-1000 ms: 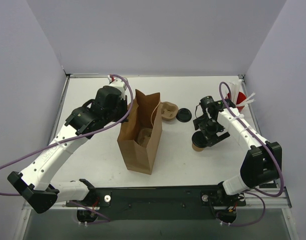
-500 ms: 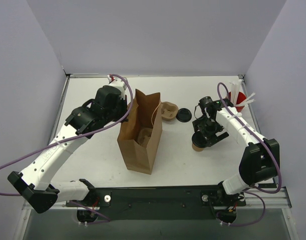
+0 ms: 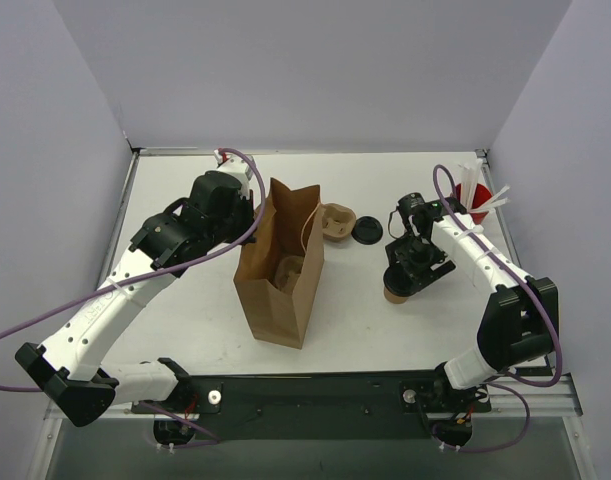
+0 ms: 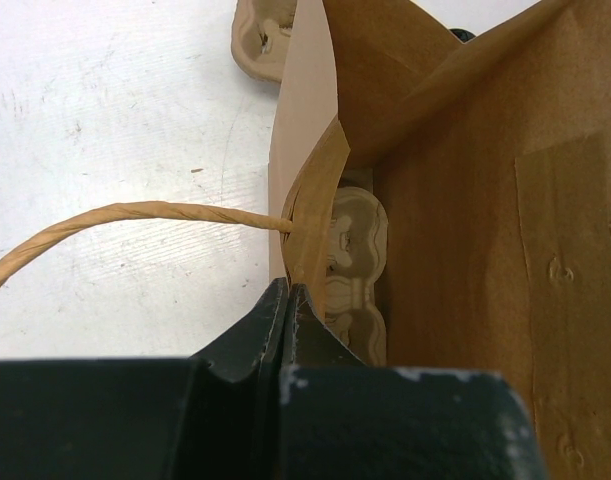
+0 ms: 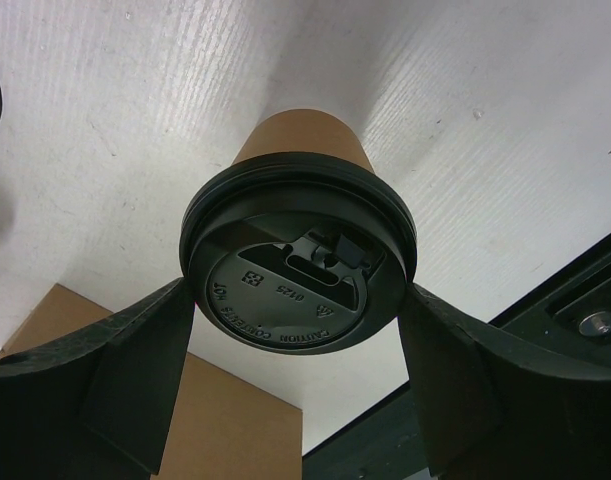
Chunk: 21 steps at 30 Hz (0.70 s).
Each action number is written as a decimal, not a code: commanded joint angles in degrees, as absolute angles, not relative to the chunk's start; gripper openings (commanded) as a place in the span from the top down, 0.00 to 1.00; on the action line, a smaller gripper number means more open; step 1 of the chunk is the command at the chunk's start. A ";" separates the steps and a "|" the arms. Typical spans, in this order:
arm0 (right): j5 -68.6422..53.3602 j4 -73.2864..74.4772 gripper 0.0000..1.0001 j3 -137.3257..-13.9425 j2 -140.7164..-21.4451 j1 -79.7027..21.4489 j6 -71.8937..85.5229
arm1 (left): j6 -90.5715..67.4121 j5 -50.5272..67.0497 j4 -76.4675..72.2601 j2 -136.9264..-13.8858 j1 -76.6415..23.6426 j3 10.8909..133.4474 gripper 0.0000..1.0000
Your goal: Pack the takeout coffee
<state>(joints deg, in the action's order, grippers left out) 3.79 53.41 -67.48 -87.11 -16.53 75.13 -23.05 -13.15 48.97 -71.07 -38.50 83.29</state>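
Kraft bag pinched by left tool shows wrist-side and from above; spread right tool straddles takeout coffee.

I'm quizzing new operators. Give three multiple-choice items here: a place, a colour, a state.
1. Where does the takeout coffee stand? A on the table, right of the bag; B inside the bag; C left of the bag.
2. Its lid is: A white; B black; C red.
3. The left gripper is: A open; B holding a cup; C shut on the bag's rim.
A: it stands between the fingers of the right gripper. B: the right wrist view shows black. C: its fingers pinch the paper edge.
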 commanded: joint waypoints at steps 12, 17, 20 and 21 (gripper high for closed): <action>2.37 58.09 0.40 -74.70 -86.57 -16.52 64.96 | -21.18 -12.83 47.90 -71.72 -38.14 86.57 1.00; 1.67 60.47 0.42 -80.49 -84.99 -16.70 62.58 | -19.16 -13.53 48.43 -71.98 -38.14 87.89 1.00; 1.58 61.87 0.42 -84.36 -83.76 -16.87 60.83 | -17.58 -12.75 49.13 -72.77 -38.14 89.81 1.00; 0.97 61.96 0.42 -87.16 -83.15 -16.96 59.69 | -17.32 -12.48 49.30 -73.30 -38.23 90.35 1.00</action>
